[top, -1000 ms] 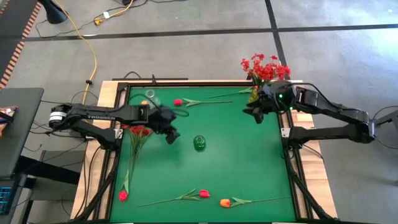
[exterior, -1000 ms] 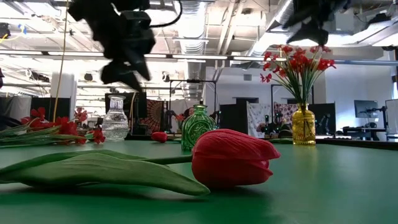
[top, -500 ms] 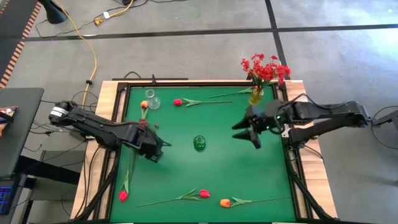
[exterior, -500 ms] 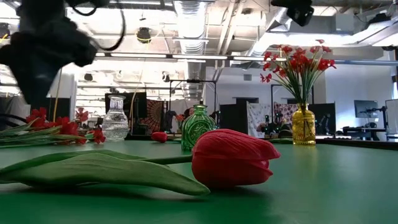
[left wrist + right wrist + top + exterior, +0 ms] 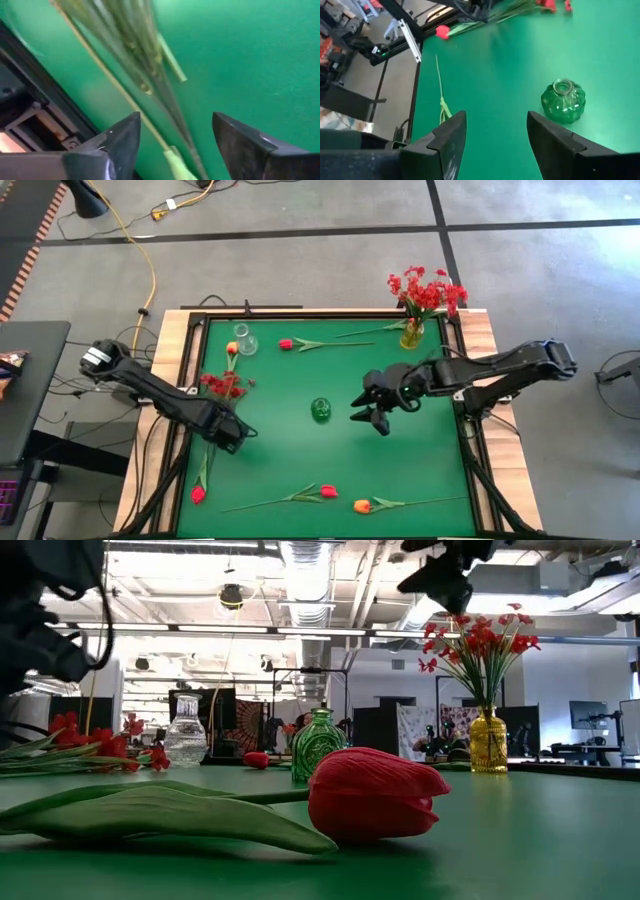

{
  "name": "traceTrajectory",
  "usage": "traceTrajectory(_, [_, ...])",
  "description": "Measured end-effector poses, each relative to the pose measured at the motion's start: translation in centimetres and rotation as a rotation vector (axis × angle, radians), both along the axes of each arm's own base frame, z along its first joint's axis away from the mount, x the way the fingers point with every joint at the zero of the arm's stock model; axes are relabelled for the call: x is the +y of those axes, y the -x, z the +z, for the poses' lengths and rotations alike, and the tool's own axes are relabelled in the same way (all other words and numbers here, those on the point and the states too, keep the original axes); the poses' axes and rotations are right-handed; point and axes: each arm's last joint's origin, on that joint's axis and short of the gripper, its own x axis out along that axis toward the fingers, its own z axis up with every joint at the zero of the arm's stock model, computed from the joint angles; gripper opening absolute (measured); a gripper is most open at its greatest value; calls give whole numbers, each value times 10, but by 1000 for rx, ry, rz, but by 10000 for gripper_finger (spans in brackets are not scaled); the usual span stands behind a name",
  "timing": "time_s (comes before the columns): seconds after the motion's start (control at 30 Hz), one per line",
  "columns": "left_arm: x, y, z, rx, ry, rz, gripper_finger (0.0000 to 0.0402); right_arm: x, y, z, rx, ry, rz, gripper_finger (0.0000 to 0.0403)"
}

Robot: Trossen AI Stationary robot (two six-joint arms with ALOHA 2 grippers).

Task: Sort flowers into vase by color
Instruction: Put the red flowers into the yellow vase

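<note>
A spray of small red blossoms (image 5: 222,385) lies at the table's left, its green stems (image 5: 150,75) running toward the near edge. My left gripper (image 5: 230,432) points down over these stems, open, with one finger on each side of them (image 5: 175,150) and touching nothing. My right gripper (image 5: 368,412) hangs open above the table's middle, just right of the green vase (image 5: 320,410) (image 5: 563,101). The yellow vase (image 5: 411,333) at the far right holds red blossoms. A clear vase (image 5: 243,340) stands at the far left.
A red tulip (image 5: 286,344) lies near the far edge. Another red tulip (image 5: 198,494) lies at the near left. A red-pink tulip (image 5: 328,492) and an orange tulip (image 5: 362,506) lie along the near edge. An orange bloom (image 5: 232,350) sits beside the clear vase. A black frame (image 5: 190,450) borders the mat.
My left gripper has swung from beside the green vase toward the table's near left, sunk and turned, and now stands over the spray's stems. My right gripper has left the yellow vase and gone toward the table's middle and near side, ending beside the green vase.
</note>
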Motion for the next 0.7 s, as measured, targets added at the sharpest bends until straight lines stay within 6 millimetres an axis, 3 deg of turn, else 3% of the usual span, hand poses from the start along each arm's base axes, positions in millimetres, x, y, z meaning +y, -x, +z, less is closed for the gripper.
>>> traceTrajectory(0.33, [-10,10,-25,-59,44,-27,252,0,-5,3,-44,-52,-28,235])
traceTrajectory(0.53, [-10,13,-30,-63,42,-27,252,0,-7,4,-61,-48,-56,235])
traceTrajectory(0.7, [-10,13,-30,-64,40,-41,218,-4,-7,4,-64,-59,-78,235])
